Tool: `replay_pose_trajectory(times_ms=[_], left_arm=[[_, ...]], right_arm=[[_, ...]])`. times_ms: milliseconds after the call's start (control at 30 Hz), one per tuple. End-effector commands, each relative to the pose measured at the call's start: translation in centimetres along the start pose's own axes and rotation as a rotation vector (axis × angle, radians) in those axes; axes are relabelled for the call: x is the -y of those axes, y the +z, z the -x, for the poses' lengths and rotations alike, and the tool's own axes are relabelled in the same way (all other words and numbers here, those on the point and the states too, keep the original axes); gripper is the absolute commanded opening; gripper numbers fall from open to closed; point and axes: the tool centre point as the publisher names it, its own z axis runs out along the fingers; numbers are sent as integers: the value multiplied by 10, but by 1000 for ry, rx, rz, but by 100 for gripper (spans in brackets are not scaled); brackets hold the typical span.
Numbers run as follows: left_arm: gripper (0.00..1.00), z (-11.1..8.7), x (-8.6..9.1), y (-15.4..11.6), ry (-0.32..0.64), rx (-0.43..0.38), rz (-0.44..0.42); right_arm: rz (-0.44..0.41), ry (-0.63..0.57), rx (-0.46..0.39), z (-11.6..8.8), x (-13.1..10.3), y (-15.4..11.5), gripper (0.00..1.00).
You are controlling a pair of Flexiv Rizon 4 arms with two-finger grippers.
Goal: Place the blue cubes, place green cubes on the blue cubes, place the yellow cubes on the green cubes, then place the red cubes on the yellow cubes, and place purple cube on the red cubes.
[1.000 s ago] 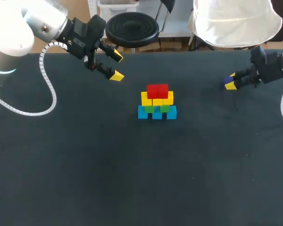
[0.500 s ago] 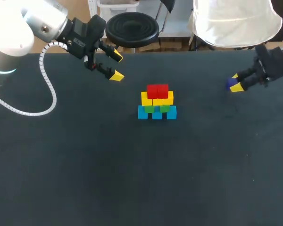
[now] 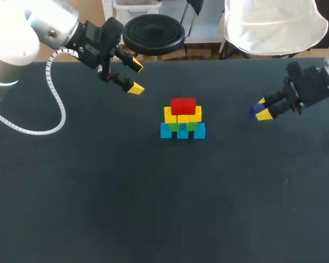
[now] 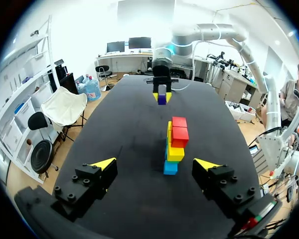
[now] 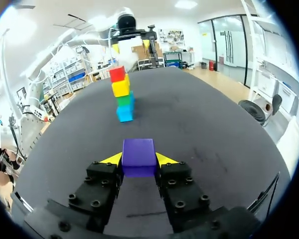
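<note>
While right tool (image 5: pixel 138 160) clamps purple cube (image 5: pixel 138 151) | left tool (image 4: pixel 155 164) wide | stack (image 3: pixel 182 119) between them

This is a robotics lab. A long bench (image 3: pixel 126 208) covered in matte black is flanked by two jointed machine arms. The left arm (image 3: pixel 27 27) trails a coiled white cable (image 3: pixel 56 94), and the right arm (image 3: pixel 312 82) stands opposite. Ahead of the left fingers (image 4: pixel 92 179) stands a stack of plain coloured cubes (image 4: pixel 173 144). The yellow-tipped right fingers (image 5: pixel 102 181) pinch a purple cube (image 5: pixel 138 152) between them.
</note>
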Motion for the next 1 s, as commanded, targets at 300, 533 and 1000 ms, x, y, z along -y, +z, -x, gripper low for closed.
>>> replay_pose_trajectory(times_ms=[300, 533, 1000], left_arm=[[100, 0, -1, 0, 1, -2, -2], [100, 0, -1, 0, 1, -2, -2], [100, 0, -1, 0, 1, -2, -2]], right_arm=[[-6, 10, -72, -3, -26, 4, 0], [23, 14, -155, -12, -36, 2, 0], [87, 52, -177, -18, -27, 14, 16]])
